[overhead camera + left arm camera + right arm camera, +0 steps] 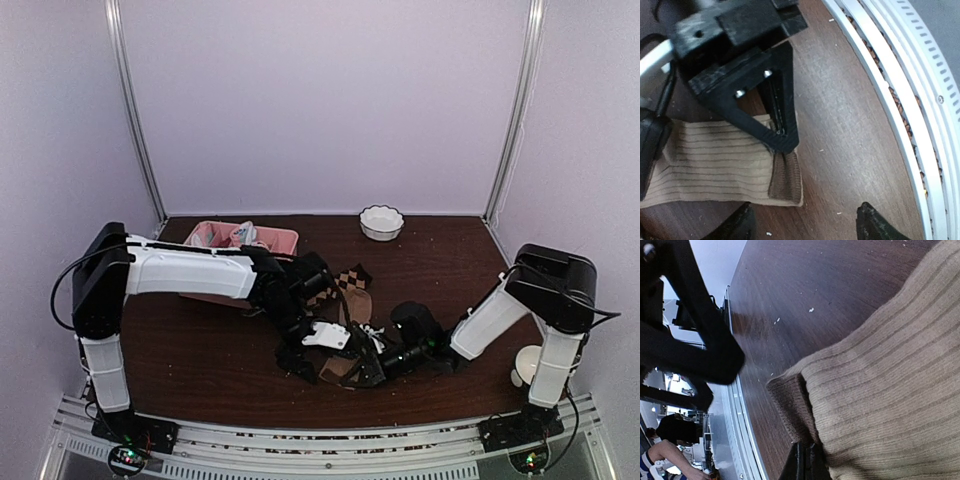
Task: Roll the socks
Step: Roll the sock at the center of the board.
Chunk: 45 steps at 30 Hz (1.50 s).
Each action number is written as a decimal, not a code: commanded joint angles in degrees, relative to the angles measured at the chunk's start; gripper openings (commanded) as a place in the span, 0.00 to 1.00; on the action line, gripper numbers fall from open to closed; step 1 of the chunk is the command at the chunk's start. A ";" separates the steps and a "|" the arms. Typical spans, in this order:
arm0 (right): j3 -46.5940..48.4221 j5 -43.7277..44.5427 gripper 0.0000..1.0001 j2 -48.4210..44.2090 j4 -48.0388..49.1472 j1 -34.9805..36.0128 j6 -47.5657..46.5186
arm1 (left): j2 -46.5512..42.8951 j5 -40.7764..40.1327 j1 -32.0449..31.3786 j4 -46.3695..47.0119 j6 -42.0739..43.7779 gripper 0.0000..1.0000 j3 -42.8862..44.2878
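The socks lie stacked in the middle of the table. The brown argyle sock (350,279) shows at the far end and the tan ribbed sock (710,160) lies on top. A brown knit cuff (785,180) sticks out at the near end. My right gripper (807,466) is shut on that end, pinching the brown cuff (790,405) together with the tan sock (880,390). In the left wrist view its black fingers (782,142) press down on the cuff. My left gripper (805,227) stands open just off the sock's corner, with its jaws wide apart over bare wood.
A pink divided tray (283,238) with small bundles stands at the back left, behind my left arm. A white fluted bowl (381,222) sits at the back. A white cup (524,366) stands by the right arm's base. The metal rail (900,100) runs close beside the socks.
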 commanded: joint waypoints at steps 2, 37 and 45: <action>-3.45 0.87 0.00 3.87 -1.82 -2.09 7.18 | 4.95 -0.31 -1.29 1.58 1.71 0.63 3.29; -10.56 7.54 0.25 -5.33 1.05 -2.58 0.27 | 20.86 9.01 3.43 -13.97 -6.59 0.00 18.81; -17.67 22.17 0.36 -16.12 2.03 0.91 -4.56 | 27.17 15.28 4.76 -23.76 -9.53 0.00 27.19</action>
